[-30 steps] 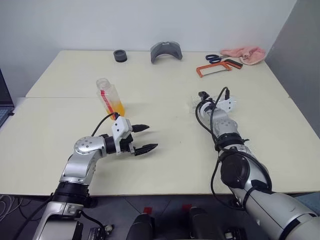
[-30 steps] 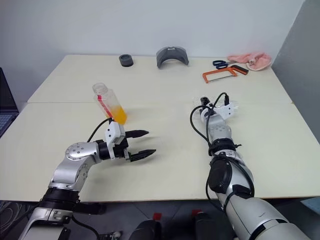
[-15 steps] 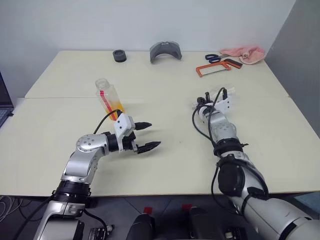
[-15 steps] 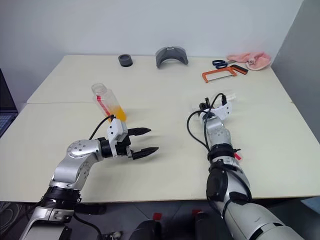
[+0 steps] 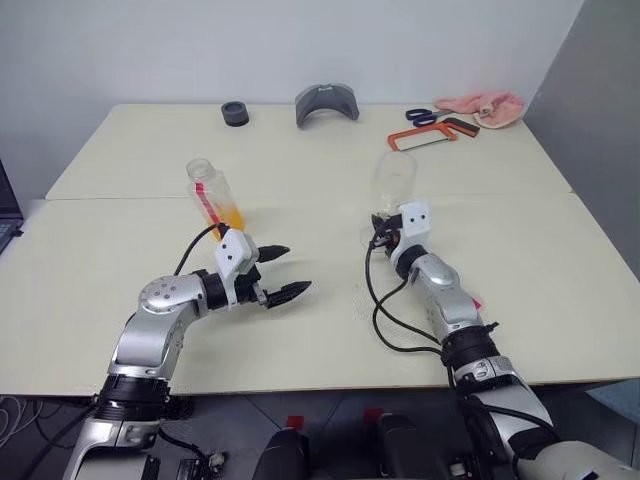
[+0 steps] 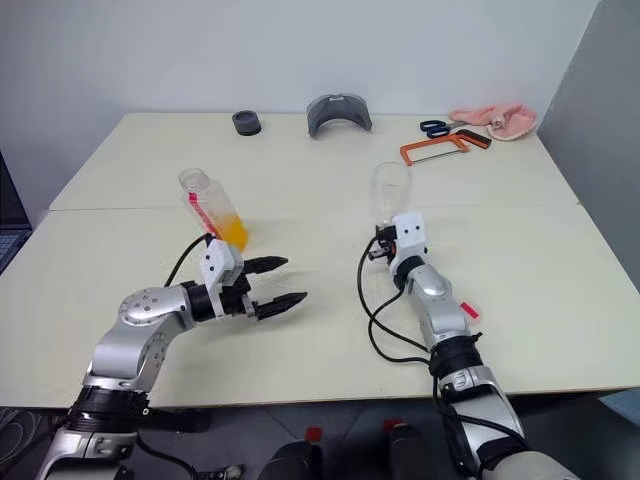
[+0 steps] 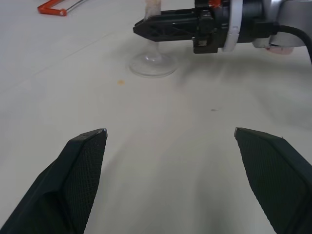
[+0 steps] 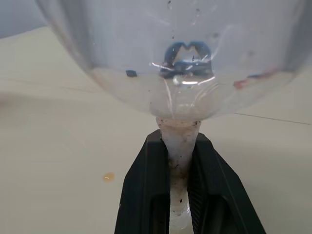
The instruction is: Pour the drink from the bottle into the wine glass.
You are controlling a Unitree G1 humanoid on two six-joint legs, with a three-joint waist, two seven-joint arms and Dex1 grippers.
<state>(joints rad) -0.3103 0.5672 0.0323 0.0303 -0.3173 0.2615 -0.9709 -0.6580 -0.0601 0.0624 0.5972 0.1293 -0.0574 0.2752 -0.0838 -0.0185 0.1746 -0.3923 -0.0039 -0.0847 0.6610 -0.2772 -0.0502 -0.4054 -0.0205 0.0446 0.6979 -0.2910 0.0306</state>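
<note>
**Two grippers over the bench, one clamped on the glass stem**

Two black fingers of the right gripper (image 8: 180,195) are pressed together on the stem of the wine glass (image 6: 390,190), just under its rounded bowl. The glass stands upright on the bench (image 6: 320,180), its flat foot (image 7: 153,64) resting on the surface; the bowl looks empty apart from specks on the inside.

The left gripper (image 6: 280,283) hangs low over the bench with its fingers spread wide apart and nothing between them. It points across toward the glass, with bare bench between the two.

The bottle (image 6: 212,208) stands behind the left gripper, near it but apart. Its cap is off. The drink (image 6: 232,230) fills the lower part, orange-yellow, and a red stripe runs up one side.

A small orange drop (image 7: 119,82) lies on the bench near the foot of the glass.

Along the far edge lie a black ring (image 6: 246,122), a grey curved piece (image 6: 338,110), an orange hacksaw (image 6: 432,149), blue-handled scissors (image 6: 436,127) and a pink cloth (image 6: 496,119).
</note>
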